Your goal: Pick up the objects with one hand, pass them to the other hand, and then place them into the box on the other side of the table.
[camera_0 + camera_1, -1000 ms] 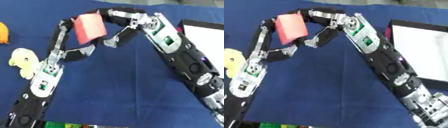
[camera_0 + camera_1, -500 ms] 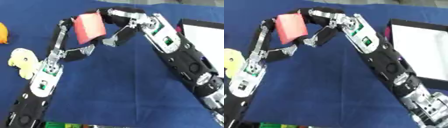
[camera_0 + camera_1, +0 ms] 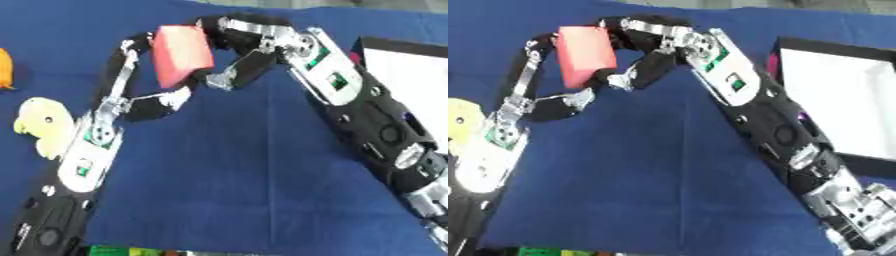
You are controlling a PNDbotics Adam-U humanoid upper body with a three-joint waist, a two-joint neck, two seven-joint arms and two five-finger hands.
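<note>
Both hands meet at the red block (image 3: 181, 55), lifted above the blue table (image 3: 254, 190). Left hand (image 3: 144, 75) curls around its left side, right hand (image 3: 229, 47) grips its right side. White box (image 3: 837, 110) lies right of the right arm.

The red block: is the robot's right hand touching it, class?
Touching. In the left eye view the right hand has its fingers curled against the red block's right edge, no gap showing, while the left hand grips the block's other side.
</note>
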